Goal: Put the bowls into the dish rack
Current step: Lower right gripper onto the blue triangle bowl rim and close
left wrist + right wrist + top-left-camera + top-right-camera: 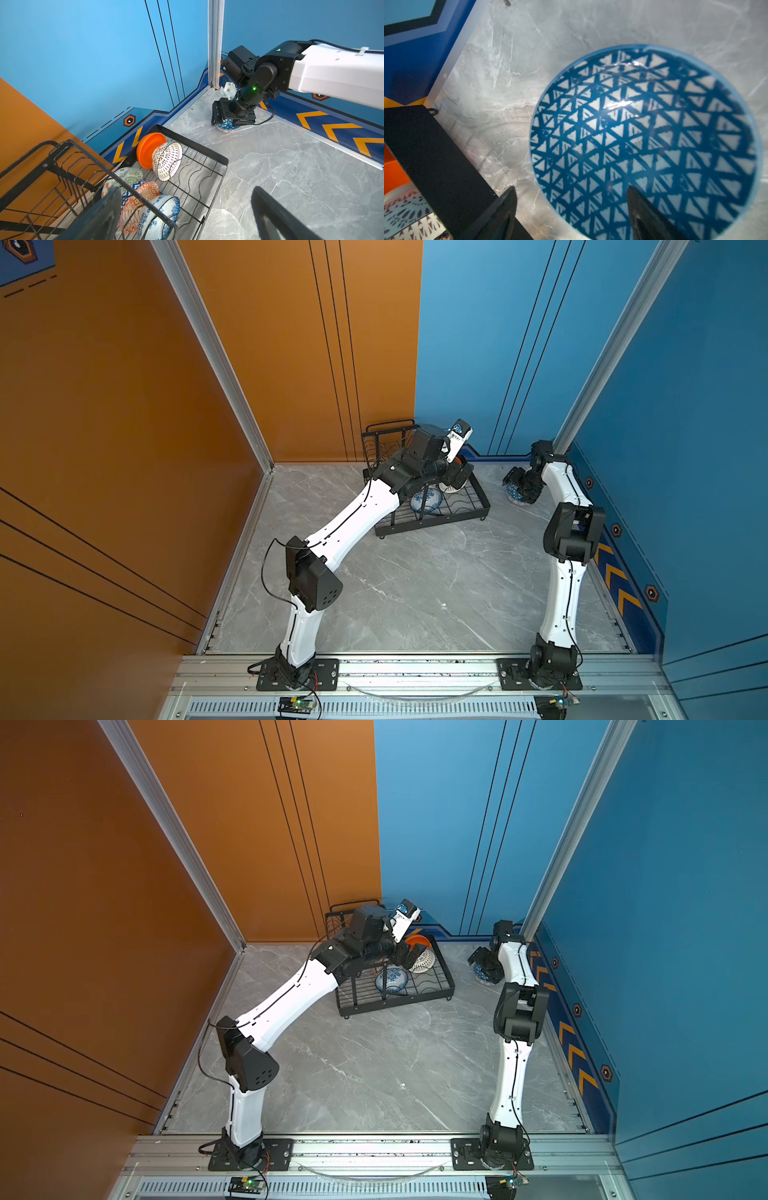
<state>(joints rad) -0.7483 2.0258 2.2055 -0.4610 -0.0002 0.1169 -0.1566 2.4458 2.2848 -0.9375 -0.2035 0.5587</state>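
Five bowls stand on edge in the dish rack (193, 143). The plain orange bowl (148, 149) and the lattice bowl (169, 160) face the same way at one end of the tray. The pale green bowl (128, 176), the orange-and-white bowl (135, 205) and the blue flowered bowl (160, 216) sit in a row beside the raised tier. Propped between the wires they take little room and can drain, which is presumably the reason for that pose.

The last one, the triangle bowl (643, 135), sits mouth up on the counter (415, 593) in the far right corner, near the rack but clear of it. The right end effector (570, 188) hangs over it from above, one finger inside the bowl and the other outside, with the rim between them. A gap shows on both sides of the rim, so the jaws are apart and nothing is gripped yet. A pinch on the rim probably suits a round, glossy bowl better than a grasp across its body.

The left end effector (186, 188) hovers over the rack with its fingers spread wide and empty, seemingly parked clear of the free wavy wires where the last bowl could go. The likely risk is the slick rim slipping once the bowl is tipped onto its edge
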